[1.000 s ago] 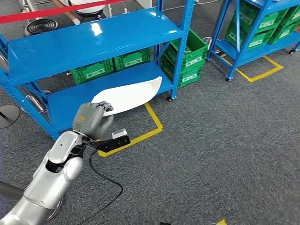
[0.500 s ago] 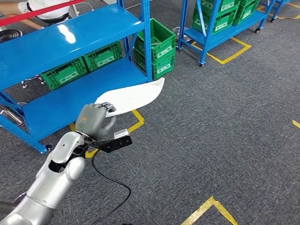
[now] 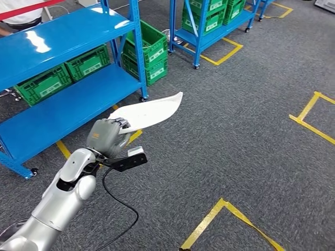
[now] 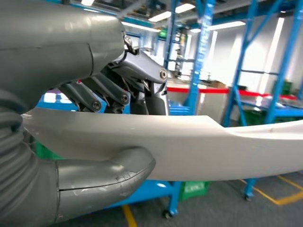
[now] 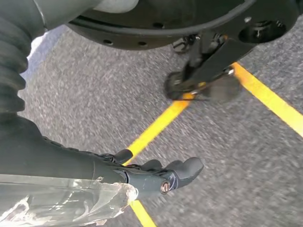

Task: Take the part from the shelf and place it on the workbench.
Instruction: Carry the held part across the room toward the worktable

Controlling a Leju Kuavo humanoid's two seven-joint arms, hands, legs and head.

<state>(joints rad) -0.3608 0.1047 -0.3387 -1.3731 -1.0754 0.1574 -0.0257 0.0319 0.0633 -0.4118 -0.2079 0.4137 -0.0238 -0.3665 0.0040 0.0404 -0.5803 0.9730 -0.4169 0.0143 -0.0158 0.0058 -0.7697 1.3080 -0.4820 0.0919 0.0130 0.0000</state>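
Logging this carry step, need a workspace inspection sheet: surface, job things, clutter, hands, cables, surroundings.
Surface: grey carpet floor with yellow tape lines; workbench nothing seen.
Job's things: long white part, off the blue shelf, held at one end and sticking out over the floor.
Clutter: green crates on the floor beside the shelf, more behind its lower level.
Hands: left hand grips the part, thumb under it and fingers over it in the left wrist view; right hand holds nothing, hanging above the floor.
Cables: black cable looping from the left wrist.
Surroundings: second blue shelf with green crates; red barrier tape behind.
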